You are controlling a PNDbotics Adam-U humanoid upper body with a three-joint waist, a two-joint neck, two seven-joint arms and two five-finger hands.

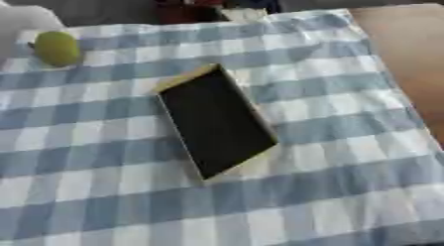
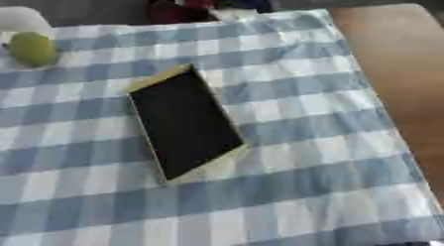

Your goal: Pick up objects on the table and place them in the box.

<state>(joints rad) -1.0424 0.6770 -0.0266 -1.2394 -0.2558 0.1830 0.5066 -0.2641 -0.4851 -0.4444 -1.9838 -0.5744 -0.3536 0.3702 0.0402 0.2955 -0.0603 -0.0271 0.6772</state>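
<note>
Box empty, fruit not yet picked up.
The box (image 1: 217, 122) lies mid-counter on the checked cloth (image 1: 329, 190); a green fruit (image 1: 56, 48) waits near the far left corner. Neither hand shows, so their fingers cannot be judged.

table (image 2: 399, 66) | checked cloth (image 1: 329, 155) | box (image 1: 217, 121) | green fruit (image 1: 56, 48)

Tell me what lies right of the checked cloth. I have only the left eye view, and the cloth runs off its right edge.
Observer: In the right eye view the blue-and-white checked fabric cloth ends inside the picture. The bare brown wooden table runs alongside its edge almost to the lower corner.
Operator: Check that strip for a robot hand.
Observer: No robot hand shows on that extra strip of wood.
</note>
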